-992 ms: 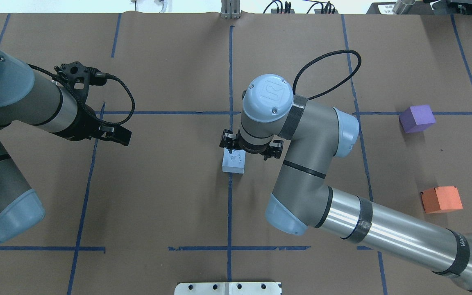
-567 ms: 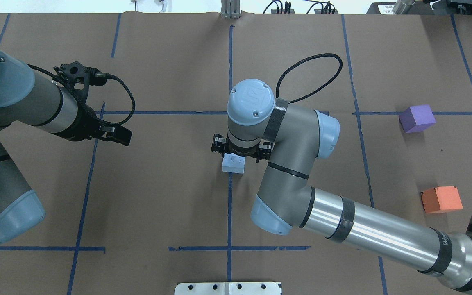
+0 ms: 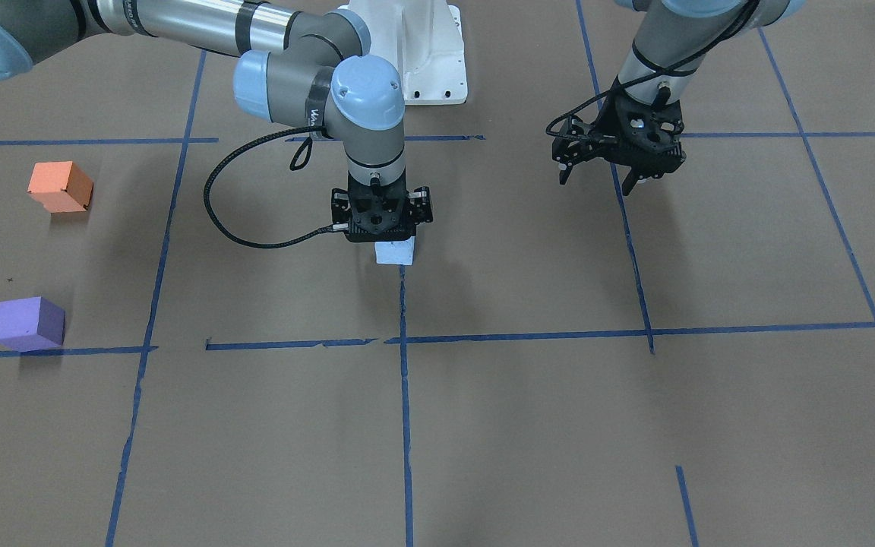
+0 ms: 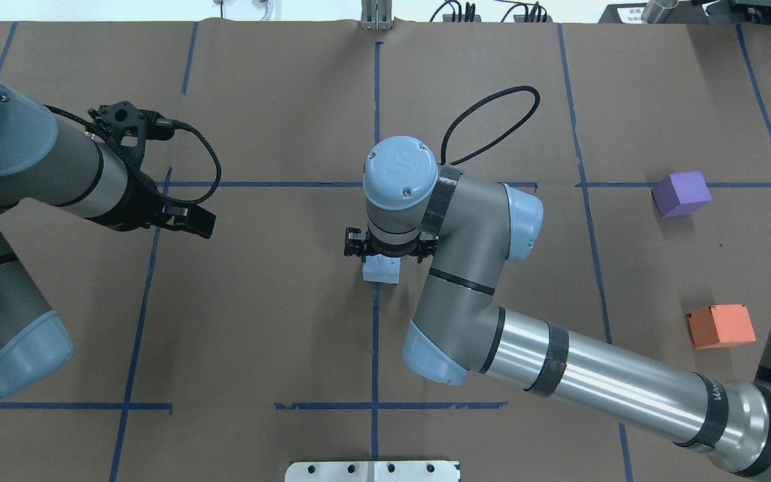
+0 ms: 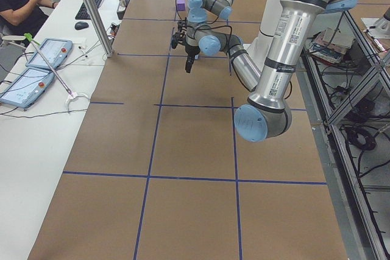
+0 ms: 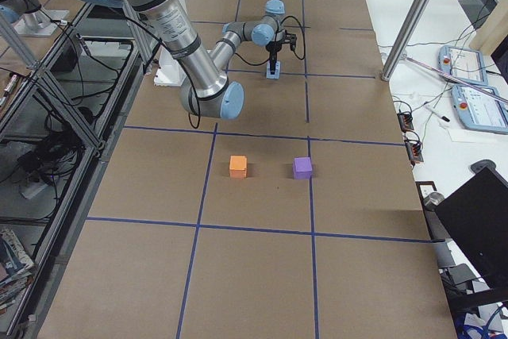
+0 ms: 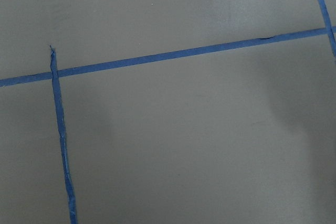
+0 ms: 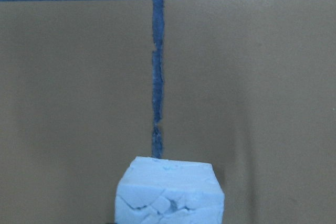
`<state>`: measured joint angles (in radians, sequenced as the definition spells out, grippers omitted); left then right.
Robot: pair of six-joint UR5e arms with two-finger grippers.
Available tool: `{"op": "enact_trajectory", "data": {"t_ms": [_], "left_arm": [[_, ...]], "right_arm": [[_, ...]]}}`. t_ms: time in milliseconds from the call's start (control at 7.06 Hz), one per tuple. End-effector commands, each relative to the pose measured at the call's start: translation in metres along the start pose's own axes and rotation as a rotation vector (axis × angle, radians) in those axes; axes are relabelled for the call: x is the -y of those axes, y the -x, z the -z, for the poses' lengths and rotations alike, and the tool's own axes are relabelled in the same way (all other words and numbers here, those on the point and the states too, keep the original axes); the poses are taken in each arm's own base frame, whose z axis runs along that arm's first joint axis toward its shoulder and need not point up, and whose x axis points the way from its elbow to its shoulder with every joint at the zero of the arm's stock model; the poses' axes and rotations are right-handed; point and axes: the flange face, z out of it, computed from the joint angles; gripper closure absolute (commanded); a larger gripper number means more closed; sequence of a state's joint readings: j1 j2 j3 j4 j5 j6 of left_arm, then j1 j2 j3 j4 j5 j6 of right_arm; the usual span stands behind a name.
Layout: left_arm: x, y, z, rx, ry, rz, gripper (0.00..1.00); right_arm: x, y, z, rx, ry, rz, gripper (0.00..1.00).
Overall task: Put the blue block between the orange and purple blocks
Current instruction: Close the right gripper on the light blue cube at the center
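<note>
At table (image 3: 529, 441) centre | right jaws over blue block (image 3: 395, 253), cannot tell grip | left jaws spread | wrist cap (image 4: 400, 164) reads UR

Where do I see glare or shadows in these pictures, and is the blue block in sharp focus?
Overhead exterior: glare streaks the metal tube of the right arm. Exterior front-facing: a soft shadow lies beside the orange block. Right wrist-mounted: the blue block is sharp, cracks visible.

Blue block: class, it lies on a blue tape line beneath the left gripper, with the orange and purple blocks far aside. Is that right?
No. The right gripper is over the blue block, as the overhead exterior view shows; the left gripper hangs apart. The rest holds.
</note>
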<state>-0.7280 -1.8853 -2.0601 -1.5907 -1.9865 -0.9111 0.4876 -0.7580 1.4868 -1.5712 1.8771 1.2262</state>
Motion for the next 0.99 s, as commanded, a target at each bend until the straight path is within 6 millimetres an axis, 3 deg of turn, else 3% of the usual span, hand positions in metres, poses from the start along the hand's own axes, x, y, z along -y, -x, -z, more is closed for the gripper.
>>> {"op": "enact_trajectory", "data": {"t_ms": [0,425,850], "left_arm": [[0.000,0.000,0.000,-0.001,0.001,0.000,0.00],[0.000,-0.001,0.003,-0.004,-0.004,-0.001,0.00],[0.000,-0.002,0.005,-0.008,-0.007,-0.002,0.00]], "right_arm": [[0.000,0.008,0.005,0.011,-0.004,0.004,0.01],[0.001,0.007,-0.001,0.000,0.001,0.001,0.01],[0.012,0.008,-0.031,0.032,-0.018,0.009,0.01]]}}
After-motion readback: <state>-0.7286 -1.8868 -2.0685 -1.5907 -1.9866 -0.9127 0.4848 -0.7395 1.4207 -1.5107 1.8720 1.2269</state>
